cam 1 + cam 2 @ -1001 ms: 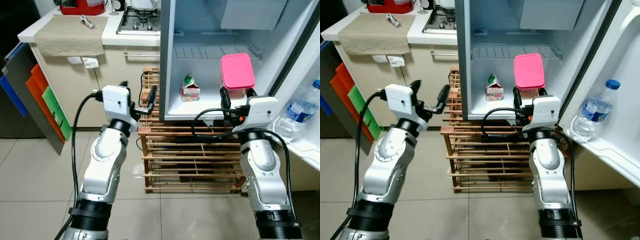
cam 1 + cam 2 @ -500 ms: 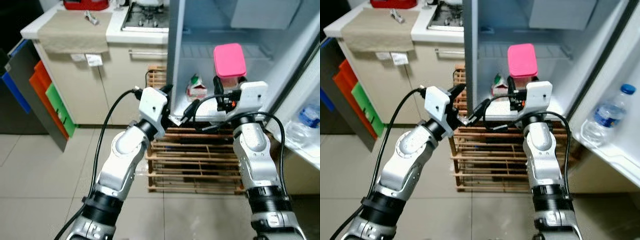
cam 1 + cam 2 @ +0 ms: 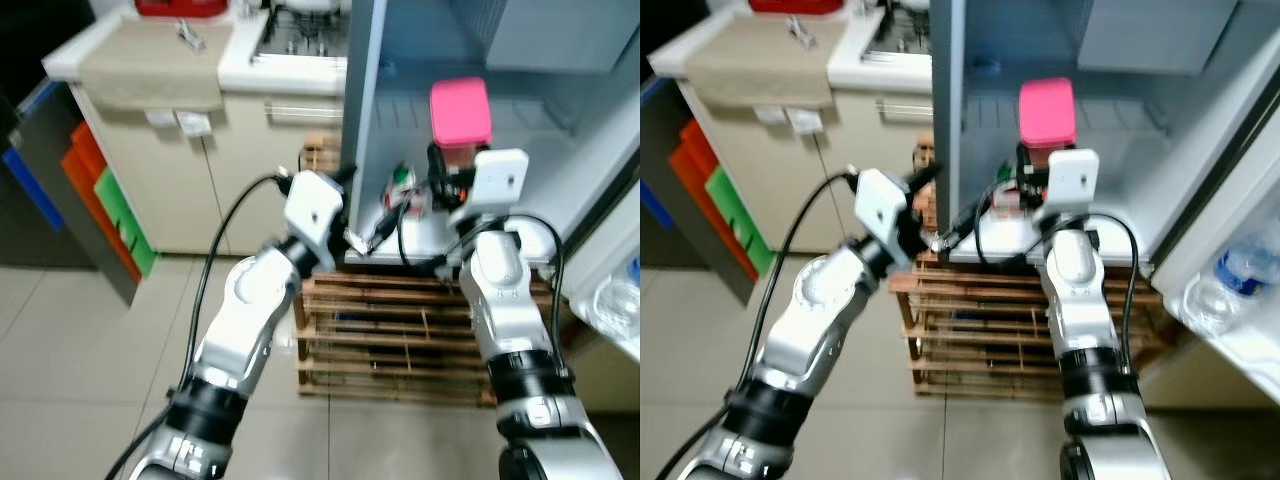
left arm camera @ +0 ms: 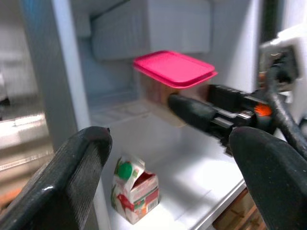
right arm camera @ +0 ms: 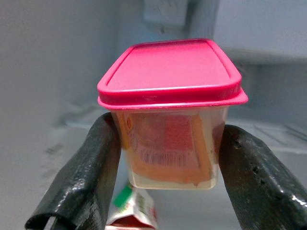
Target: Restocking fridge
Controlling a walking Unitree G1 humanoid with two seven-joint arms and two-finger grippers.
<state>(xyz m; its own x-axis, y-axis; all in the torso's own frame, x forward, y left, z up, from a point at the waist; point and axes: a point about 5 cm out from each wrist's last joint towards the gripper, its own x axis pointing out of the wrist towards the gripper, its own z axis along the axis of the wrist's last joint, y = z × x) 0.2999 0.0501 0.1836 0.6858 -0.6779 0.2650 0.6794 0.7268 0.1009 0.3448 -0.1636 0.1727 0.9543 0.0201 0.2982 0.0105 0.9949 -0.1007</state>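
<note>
One pink-lidded tub (image 5: 171,115) in right pincer (image 5: 168,177), label blurred, carton (image 4: 135,195) half hidden

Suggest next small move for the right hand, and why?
Probably lower the tub onto the shelf beside the carton: the right hand holds it inside the fridge, above the shelf.

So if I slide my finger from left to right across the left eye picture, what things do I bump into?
Orange and green boards → beige cloth on the counter → left gripper → small carton → pink-lidded container held by the right gripper → water bottle in the door.
</note>
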